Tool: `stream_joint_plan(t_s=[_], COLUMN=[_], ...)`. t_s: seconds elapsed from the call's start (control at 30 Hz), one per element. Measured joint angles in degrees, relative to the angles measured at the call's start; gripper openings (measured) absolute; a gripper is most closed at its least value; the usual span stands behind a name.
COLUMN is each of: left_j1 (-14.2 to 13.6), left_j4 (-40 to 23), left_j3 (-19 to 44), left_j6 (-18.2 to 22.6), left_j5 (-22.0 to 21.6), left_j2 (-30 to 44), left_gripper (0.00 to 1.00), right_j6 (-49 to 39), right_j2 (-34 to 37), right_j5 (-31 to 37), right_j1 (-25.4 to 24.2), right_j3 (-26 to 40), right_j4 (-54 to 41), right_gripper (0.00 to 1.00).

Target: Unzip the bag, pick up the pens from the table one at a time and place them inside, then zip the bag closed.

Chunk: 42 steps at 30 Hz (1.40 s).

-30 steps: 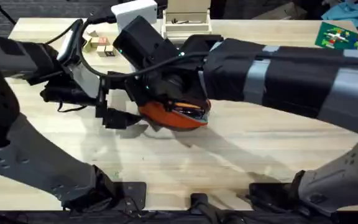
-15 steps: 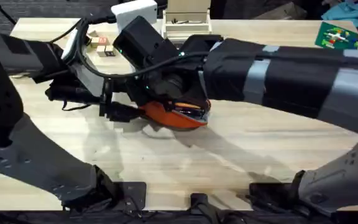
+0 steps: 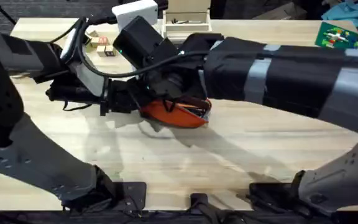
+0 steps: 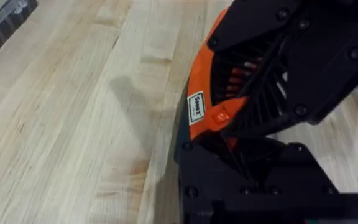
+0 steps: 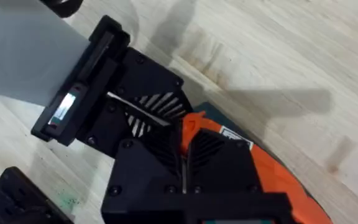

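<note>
Orange bag (image 3: 178, 114) on table (image 3: 229, 155), both end effectors meeting on it; can't tell grips.

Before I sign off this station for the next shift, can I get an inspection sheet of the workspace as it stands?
Surface: light wooden butcher-block table, bare in front of the arms.
Job's things: small orange fabric pencil pouch lies mid-table with both grippers at it; pens: nothing seen.
Clutter: white box, open cardboard box and small blocks along the far edge; colourful printed pack at the far right.
Grippers: left gripper at the pouch's left end; right gripper closed on the pouch's orange end tab.
Cables: black cable loops over the left arm.
Surroundings: dark floor beyond the table; nothing else clear.
</note>
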Motion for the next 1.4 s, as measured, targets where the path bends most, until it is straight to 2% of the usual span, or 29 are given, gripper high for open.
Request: stream_joint_plan(t_s=[0.3, 1.13, 1.4], left_j1=[-0.17, -0.61, -0.85], left_j4=[0.06, 0.45, 0.42], left_j3=[-0.01, -0.03, -0.03], left_j6=[0.00, 0.00, 0.00], left_j5=[0.73, 2.05, 2.49], left_j2=[0.00, 0.00, 0.00], left_gripper=[0.043, 0.043, 0.042], right_j6=[0.22, 0.71, 1.11], right_j2=[0.00, -2.67, -2.67], right_j5=[-0.95, -4.90, -4.97], right_j1=[-1.50, -10.43, -11.82], right_j3=[0.17, 1.13, 1.87], right_j4=[-0.32, -13.77, -17.83], right_gripper=[0.032, 0.034, 0.034])
